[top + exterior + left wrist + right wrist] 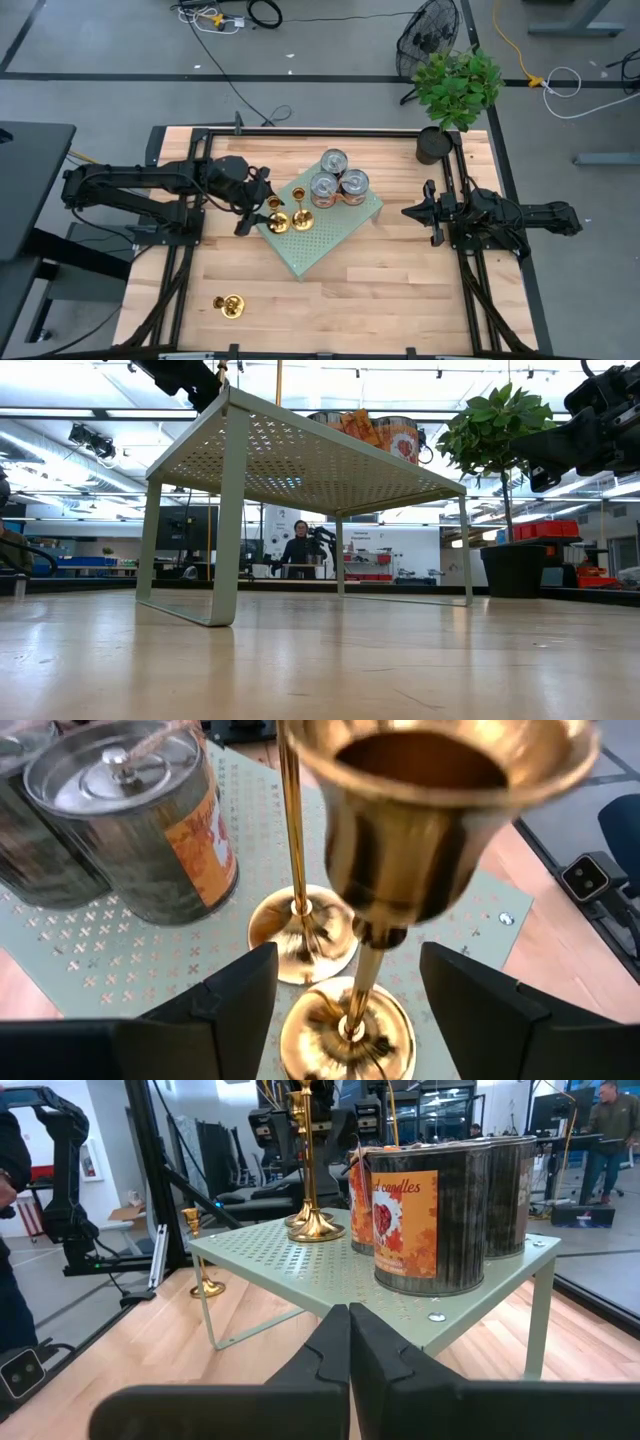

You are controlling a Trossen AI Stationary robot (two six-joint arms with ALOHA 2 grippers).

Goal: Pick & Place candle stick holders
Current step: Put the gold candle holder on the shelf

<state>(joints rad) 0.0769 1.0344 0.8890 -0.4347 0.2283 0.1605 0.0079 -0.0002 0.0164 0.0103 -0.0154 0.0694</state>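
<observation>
Left wrist view looks past the left fingers, which stand apart with a brass candle stick holder upright between them; gaps show on both sides of its thin stem, so nothing is clamped. Its round base sits on the perforated green rack right between the fingertips. Just beyond the fingers stands a second holder, also upright on the rack, its base nearly touching the first one's. Farther past the fingers stand the tin cans with orange labels.

From above, the left arm reaches in level from its side of the wooden surface, its fingers at the near corner of the rack where the two holders stand side by side. A third holder stands on the bare surface, well to one side of those fingers, apart from the rack.

On the other side, the right arm waits stretched toward the rack, its right fingers pressed together and holding nothing, near the rack's edge without touching it. Beyond them the cans stand closest, the two upright holders farther across the rack. A potted plant stands at the surface's far corner.
</observation>
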